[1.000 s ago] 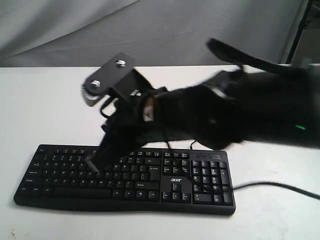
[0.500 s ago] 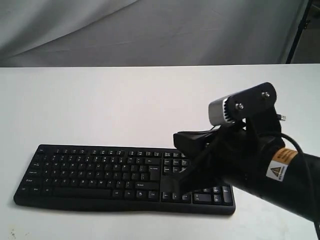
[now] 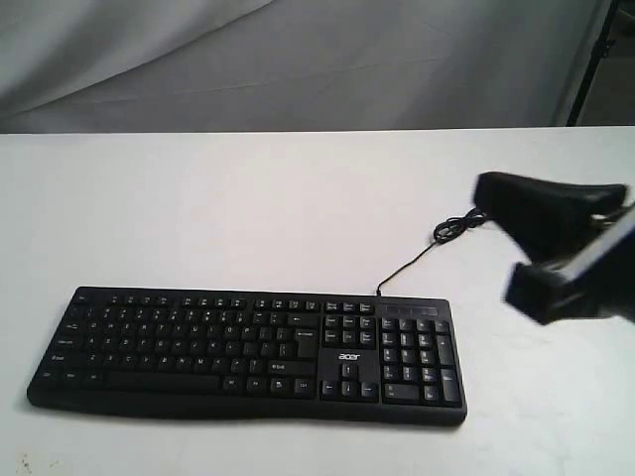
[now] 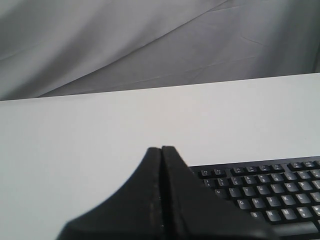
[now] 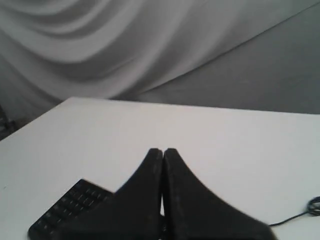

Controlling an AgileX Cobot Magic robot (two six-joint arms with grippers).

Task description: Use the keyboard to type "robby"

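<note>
If the right gripper [image 5: 162, 151] drops off-line: I judge its tip could straddle two keys and type a wrong letter.
Keyboard [image 3: 248, 347]: flat along the counter's [image 3: 198, 198] near edge, toward the near-left corner.
Right gripper: fingers pressed together, empty, over the right edge.
Left gripper [image 4: 161, 149]: fingers together, empty, near the keyboard.
Cable [image 3: 427, 248]: trails toward the right edge; I could snag it on a low sweep.
Containers: none in view.

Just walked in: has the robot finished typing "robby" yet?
Done: unclear, no screen shows typed letters. In hand: nothing; the right gripper, shut, hangs beyond the number-pad end of the keyboard, the left gripper, shut, touches no key. Any letters left need fresh presses.
</note>
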